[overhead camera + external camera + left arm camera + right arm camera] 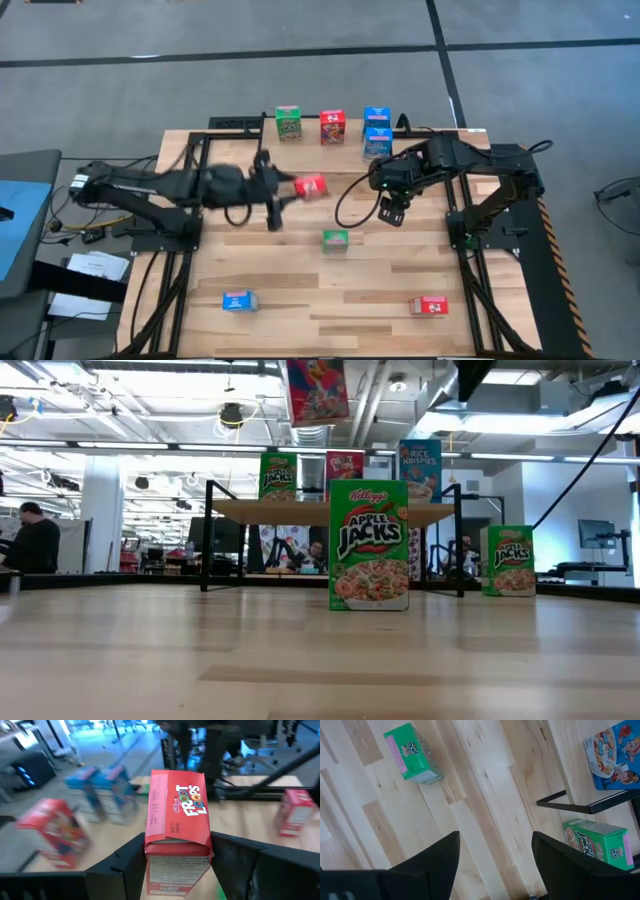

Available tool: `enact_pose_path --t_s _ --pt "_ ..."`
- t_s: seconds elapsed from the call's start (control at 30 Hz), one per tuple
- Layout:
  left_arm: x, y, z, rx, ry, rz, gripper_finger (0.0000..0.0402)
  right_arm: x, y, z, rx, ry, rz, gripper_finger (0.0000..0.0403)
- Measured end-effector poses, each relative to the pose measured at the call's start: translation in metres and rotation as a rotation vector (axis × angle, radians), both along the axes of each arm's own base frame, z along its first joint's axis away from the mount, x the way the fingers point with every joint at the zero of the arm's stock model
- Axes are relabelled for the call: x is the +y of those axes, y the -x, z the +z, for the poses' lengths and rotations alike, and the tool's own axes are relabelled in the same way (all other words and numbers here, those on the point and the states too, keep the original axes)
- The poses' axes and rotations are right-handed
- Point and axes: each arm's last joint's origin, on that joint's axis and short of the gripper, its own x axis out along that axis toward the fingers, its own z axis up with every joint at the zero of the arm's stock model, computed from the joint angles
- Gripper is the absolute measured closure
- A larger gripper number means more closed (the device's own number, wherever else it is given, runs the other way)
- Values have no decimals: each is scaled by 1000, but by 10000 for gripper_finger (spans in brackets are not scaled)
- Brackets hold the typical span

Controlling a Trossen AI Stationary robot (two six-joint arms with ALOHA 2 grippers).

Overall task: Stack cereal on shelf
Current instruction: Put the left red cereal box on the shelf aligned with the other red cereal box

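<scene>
My left gripper (295, 188) is out over the table's middle, shut on a red cereal box (177, 820), which also shows high in the low view (318, 390). The shelf (300, 510) stands at the far edge with a green box (288, 123), a red box (333, 127) and two blue boxes (377, 130) on it. Another green box (369, 545) stands upright on the table in front of the shelf. My right gripper (495, 860) hangs open above the table at the right (390, 212), holding nothing. My left gripper pinches the red box by its broad front and back, at the end nearest the wrist, one finger (125, 865) on each side. The fingers come nearly level from the table's left. The box sticks out ahead of them, printed front facing the table's front edge, lifted clear of the table.
A blue box (239, 300) and a red box (430, 306) lie near the front edge. A green box (510, 560) stands on the table by the shelf's right end. Bare tabletop (300, 270) lies between the middle and the front. A person (30, 540) is far off in the room.
</scene>
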Motion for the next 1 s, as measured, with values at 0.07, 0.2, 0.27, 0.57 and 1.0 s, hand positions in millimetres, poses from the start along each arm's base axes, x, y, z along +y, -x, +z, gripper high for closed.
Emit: enact_pose_path --t_s 0.07,0.2,0.27,0.57,1.0 --pt "15 4 5 -17 -20 13 223 0 -2 -1 -2 0 0 131" --pt "43 9 8 -13 -60 59 223 0 -6 0 -43 -2 0 131" --pt "55 10 8 -1 -76 75 223 0 -10 1 -84 -3 0 131" --pt "85 15 6 11 -64 129 223 10 -15 3 -134 -23 86 131" --pt "103 16 16 -106 -84 50 223 30 -13 3 -135 -74 94 131"
